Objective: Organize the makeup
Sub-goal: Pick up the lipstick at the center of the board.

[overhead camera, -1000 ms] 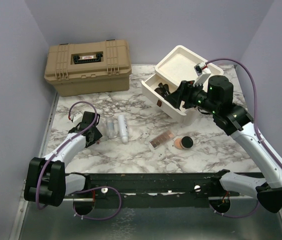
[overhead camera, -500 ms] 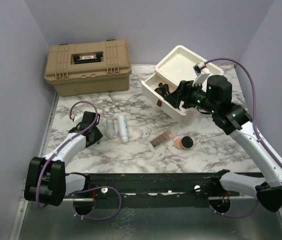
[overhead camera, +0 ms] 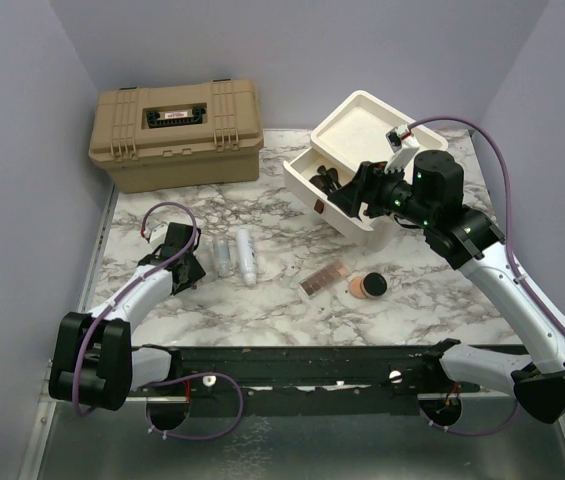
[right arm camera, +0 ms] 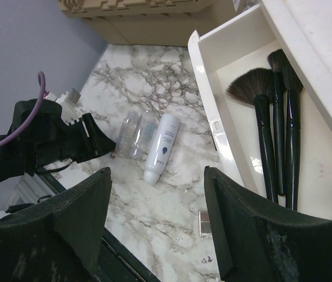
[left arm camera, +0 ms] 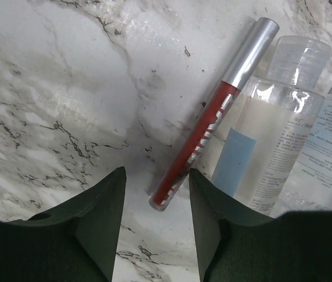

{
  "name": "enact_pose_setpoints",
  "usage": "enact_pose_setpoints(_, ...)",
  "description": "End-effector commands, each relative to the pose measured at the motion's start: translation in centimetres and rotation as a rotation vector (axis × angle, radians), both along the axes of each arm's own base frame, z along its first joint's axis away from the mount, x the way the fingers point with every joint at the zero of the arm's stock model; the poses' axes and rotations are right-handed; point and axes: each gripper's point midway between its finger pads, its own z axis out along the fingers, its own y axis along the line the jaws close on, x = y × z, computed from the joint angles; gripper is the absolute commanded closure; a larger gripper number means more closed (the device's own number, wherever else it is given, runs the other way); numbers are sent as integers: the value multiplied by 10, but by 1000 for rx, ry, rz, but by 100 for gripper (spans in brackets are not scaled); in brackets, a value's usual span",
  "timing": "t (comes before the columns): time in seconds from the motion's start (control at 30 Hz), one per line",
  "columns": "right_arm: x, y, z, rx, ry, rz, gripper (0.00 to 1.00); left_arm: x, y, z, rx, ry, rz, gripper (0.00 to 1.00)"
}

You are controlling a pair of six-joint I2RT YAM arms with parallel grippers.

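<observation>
Makeup is seen partly spread over a white marble-patterned table (overhead camera: 162, 215) and partly stowed in a drawer. A slim red tube with a silver cap (left arm camera: 204, 141) is laid flat on the marble, touching the side of a clear plastic bottle with a pale blue label (left arm camera: 254, 150). Another labelled bottle (left arm camera: 324, 147) is pressed against that one. Just beside these, a whitish cylindrical bottle (overhead camera: 247, 257) is laid on its side. Nearer the middle of the table, a rectangular pink palette (overhead camera: 324, 279) is placed just beside a round black compact with peach powder (overhead camera: 368, 286), which is shown open. Three black-handled brushes (right arm camera: 267, 138), one of them a wide fan, are laid side by side in the pulled-out drawer (right arm camera: 210, 103) of a cream plastic drawer unit (overhead camera: 362, 125) at the far right. A tan hard-plastic toolbox (overhead camera: 175, 133) is set shut at the far left.

The left gripper (left arm camera: 156, 191) is lowered close to the marble with its jaws spread. The lower end of the red tube is framed between the dark fingers (left arm camera: 101, 223), with a gap visible on either side, so nothing is clamped. The right gripper (right arm camera: 157, 176) is held in the air by the drawer's near side, its jaws parted wide with nothing between them.
</observation>
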Motion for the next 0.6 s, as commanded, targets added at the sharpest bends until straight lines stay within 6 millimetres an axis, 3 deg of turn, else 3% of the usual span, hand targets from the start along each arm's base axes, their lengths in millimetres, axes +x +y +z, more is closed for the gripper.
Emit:
enact_pose_setpoints(0.0, -1, 6, -2, 13, 6, 22, 30, -3, -2, -4, -15, 23, -13, 52)
enact_pose_setpoints(0.5, -2, 5, -4, 11, 10, 20, 30, -8, -1, -11, -18, 42, 7, 65)
enact_pose_setpoints(0.57, -2, 5, -3, 12, 9, 21, 30, -7, -4, -10, -29, 38, 2, 79)
